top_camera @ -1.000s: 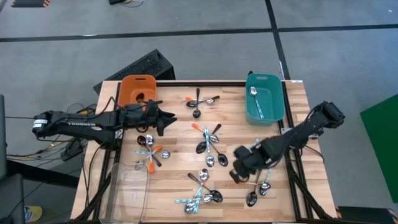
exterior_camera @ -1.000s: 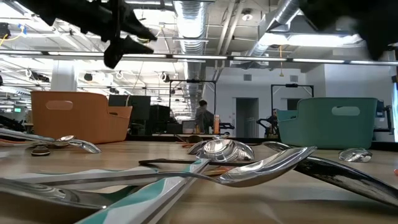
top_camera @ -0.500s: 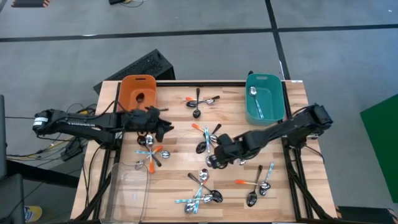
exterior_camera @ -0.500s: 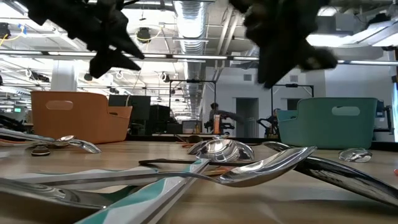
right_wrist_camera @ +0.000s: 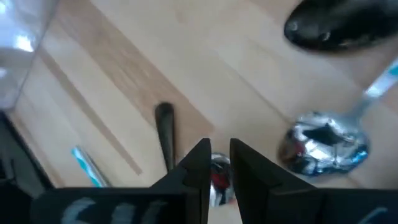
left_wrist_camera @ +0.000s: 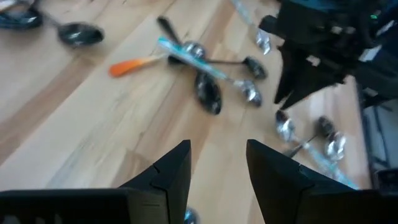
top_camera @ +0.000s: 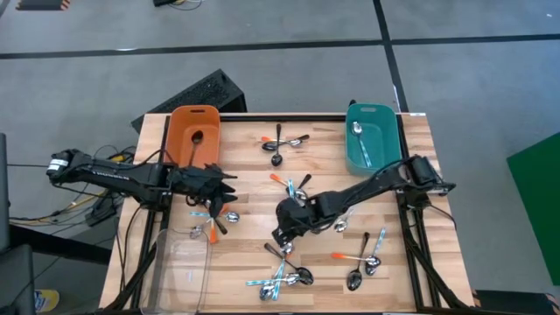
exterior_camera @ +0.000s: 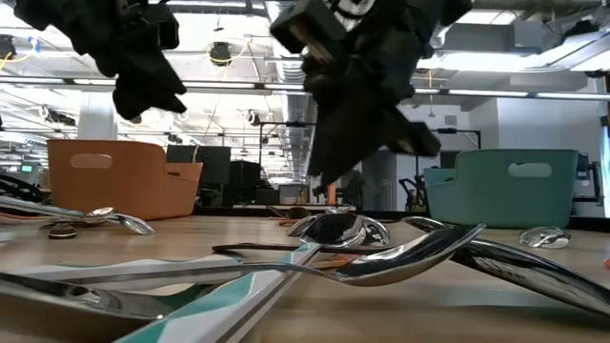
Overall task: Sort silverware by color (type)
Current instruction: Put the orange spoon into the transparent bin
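Moved: right gripper (top_camera: 282,229) has swept from the table's right-hand cluster across to the middle; left gripper (top_camera: 213,184) has drawn back from beside the orange bin (top_camera: 193,131) toward the left-side spoon pile (top_camera: 213,220).
Right gripper state: fingers narrow, a slim gap between them, nothing gripped; the right wrist view shows a dark handle (right_wrist_camera: 164,134) just ahead and a shiny bowl on a light-blue handle (right_wrist_camera: 323,144) off to one side.
Left gripper state: fingers parted fairly wide, empty, hovering over bare wood.
Silverware: loose in about 5 clusters on the table (top_camera: 245,254); 1 spoon in the teal bin (top_camera: 372,136), 1 in the orange bin; the clear bin (top_camera: 179,271) looks empty.
Step in hand: likely right arm heading for 1 spoon near the middle of the table.
Doing it well: straddle the handle, not the slippery bowl; pick a spoon lying on top, since crossed handles will drag neighbours.
Also changed: right-hand cluster (top_camera: 363,262) is uncovered again.
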You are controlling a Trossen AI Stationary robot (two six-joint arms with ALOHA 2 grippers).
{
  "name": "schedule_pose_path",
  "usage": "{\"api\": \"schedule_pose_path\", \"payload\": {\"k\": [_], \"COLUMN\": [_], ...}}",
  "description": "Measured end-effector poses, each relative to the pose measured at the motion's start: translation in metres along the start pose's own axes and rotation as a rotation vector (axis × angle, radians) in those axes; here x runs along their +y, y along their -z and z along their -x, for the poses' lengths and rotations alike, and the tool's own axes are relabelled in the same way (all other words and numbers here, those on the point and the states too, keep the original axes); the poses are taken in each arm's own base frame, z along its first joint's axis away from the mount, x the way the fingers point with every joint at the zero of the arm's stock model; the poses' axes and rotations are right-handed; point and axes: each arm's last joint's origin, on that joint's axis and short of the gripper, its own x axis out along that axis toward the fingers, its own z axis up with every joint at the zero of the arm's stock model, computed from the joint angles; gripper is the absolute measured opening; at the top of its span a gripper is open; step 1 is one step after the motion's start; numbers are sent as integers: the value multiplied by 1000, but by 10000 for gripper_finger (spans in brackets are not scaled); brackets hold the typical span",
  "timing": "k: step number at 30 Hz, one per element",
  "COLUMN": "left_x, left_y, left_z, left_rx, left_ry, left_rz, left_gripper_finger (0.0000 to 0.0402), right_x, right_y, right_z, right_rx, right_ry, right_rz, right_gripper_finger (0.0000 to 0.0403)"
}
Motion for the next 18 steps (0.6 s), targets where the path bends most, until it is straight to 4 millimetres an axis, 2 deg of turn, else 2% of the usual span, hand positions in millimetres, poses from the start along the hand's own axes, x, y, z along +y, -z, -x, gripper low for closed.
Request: {"api": "schedule_pose_path", "payload": {"k": [5, 8, 11, 14, 18], "left_x": [4, 6, 8, 9, 9], "left_y": [2, 6, 10, 12, 11], "left_z": [0, 0, 1, 1, 1], "left_rx": [28, 75, 112, 129, 118], "left_ry": [-37, -52, -76, -90, -84], "left_rz": [34, 77, 103, 104, 105], "left_gripper_finger": [141, 141, 141, 141, 141], "right_x": [13, 19, 18, 3, -24], "right_y": [-13, -25, -40, -61, -105], "right_z": [-11, -6, 1, 10, 18], "right_rx": [-20, -47, -126, -171, -205], "right_ry": [-75, -86, -27, 94, 155], "right_rz": [-2, 3, 11, 39, 75], "right_gripper_finger": [82, 82, 82, 82, 82]}}
